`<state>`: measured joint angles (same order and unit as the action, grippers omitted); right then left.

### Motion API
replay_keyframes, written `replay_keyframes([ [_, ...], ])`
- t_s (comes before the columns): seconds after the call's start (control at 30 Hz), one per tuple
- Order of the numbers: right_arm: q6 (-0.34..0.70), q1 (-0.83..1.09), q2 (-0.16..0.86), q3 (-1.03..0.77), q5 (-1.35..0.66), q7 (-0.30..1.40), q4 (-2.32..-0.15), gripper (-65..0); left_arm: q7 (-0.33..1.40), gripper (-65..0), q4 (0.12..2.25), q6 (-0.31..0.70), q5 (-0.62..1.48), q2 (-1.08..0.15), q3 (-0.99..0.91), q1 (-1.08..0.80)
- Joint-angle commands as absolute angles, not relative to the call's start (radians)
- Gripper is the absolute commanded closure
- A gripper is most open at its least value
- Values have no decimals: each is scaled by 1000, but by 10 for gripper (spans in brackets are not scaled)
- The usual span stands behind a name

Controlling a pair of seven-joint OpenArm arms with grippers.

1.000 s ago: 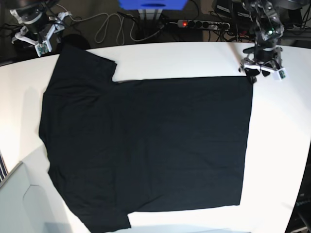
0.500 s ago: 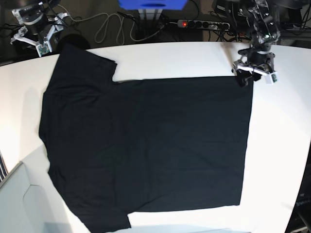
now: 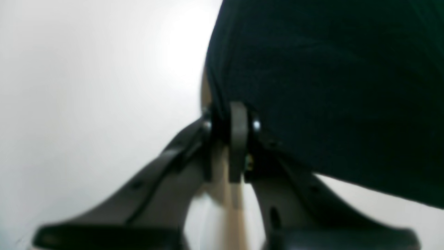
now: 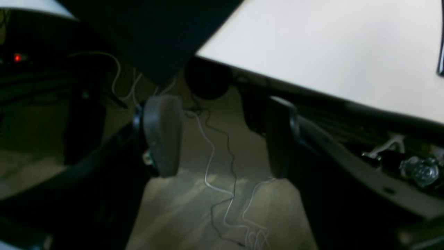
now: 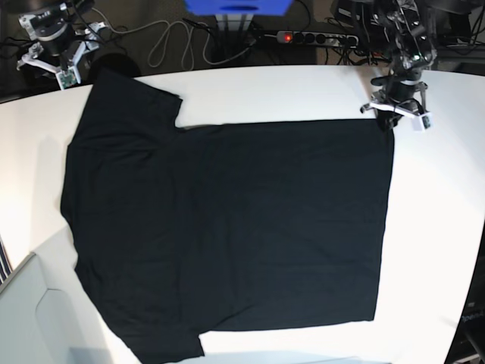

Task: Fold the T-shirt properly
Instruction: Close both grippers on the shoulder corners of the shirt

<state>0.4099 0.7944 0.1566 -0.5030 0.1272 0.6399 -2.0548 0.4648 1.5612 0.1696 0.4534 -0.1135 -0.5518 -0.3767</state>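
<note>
The black T-shirt (image 5: 227, 227) lies spread flat on the white table (image 5: 439, 227), plain side up, with its sleeves at the left. My left gripper (image 5: 389, 118) is at the shirt's far right corner. In the left wrist view this gripper (image 3: 230, 139) is shut on the edge of the shirt's black cloth (image 3: 329, 86). My right gripper (image 5: 67, 70) hangs off the table's far left corner, beside the upper sleeve. In the right wrist view it (image 4: 222, 139) is open and empty over the floor, with the sleeve (image 4: 156, 34) just ahead of it.
A power strip (image 5: 318, 38), cables (image 5: 167, 45) and a blue object (image 5: 239, 6) lie behind the table. A grey panel (image 5: 30, 311) stands at the near left corner. Loose cables (image 4: 222, 180) lie on the floor below my right gripper.
My left gripper has moved a little left onto the shirt's far right corner. The right arm has barely shifted. The shirt lies as before.
</note>
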Motion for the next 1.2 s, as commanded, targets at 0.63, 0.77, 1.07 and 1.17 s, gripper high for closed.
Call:
replay_keyframes([
  [0.63, 503, 567, 162, -515, 62, 745, -1962, -451, 466, 0, 1569, 171, 553, -119, -561, -460],
  [0.77, 503, 510, 165, -516, 62, 745, -1903, -451, 466, 0, 1569, 171, 553, -119, -561, -461],
  [1.07, 503, 443, 162, -512, 62, 746, -1891, -450, 466, 0, 1569, 171, 553, -119, -561, -461],
  [1.17, 503, 429, 162, -512, 62, 746, -1891, -450, 466, 0, 1569, 171, 553, -119, -561, -461],
])
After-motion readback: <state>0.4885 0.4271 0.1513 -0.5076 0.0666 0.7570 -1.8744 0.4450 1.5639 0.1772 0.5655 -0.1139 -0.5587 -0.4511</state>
